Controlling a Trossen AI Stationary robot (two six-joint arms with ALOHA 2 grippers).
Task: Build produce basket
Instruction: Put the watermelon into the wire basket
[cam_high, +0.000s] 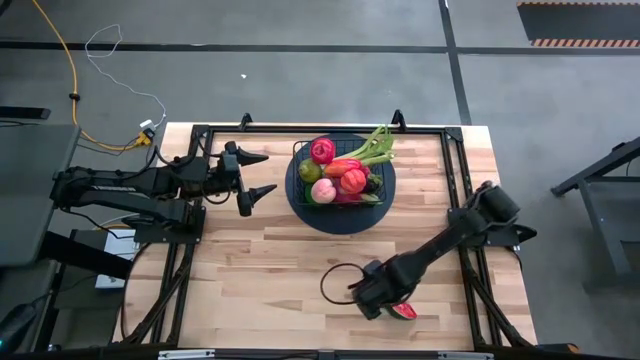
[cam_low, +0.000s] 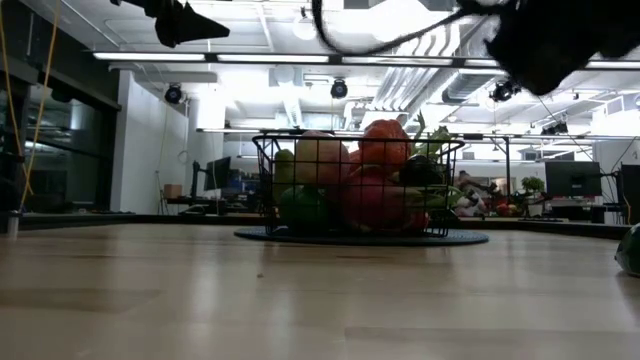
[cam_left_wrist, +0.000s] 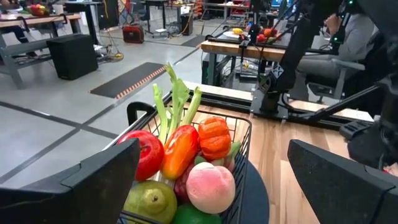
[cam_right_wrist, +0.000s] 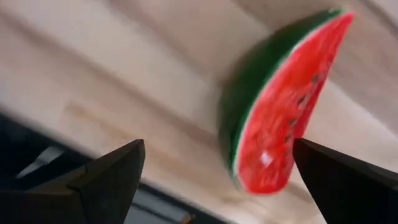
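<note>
The black wire basket (cam_high: 340, 170) stands on a dark round mat (cam_high: 310, 215) at the table's far middle. It is filled with produce: a leafy green stalk (cam_high: 375, 147), a pink dragon fruit (cam_high: 321, 150), peppers, a peach and a green fruit. A watermelon slice (cam_high: 404, 311) lies on the wood near the table's near right edge. My right gripper (cam_high: 388, 303) hovers over it, open; in its wrist view the slice (cam_right_wrist: 280, 118) lies between the spread fingers, untouched. My left gripper (cam_high: 270, 173) waits open, raised, just left of the basket (cam_left_wrist: 205, 168).
A black cable loop (cam_high: 335, 282) hangs off the right arm over the table's near middle. Black frame rails (cam_high: 455, 170) run along the table's sides. The low view shows the slice (cam_low: 630, 250) at its right edge and bare wood in front of the basket (cam_low: 355, 185).
</note>
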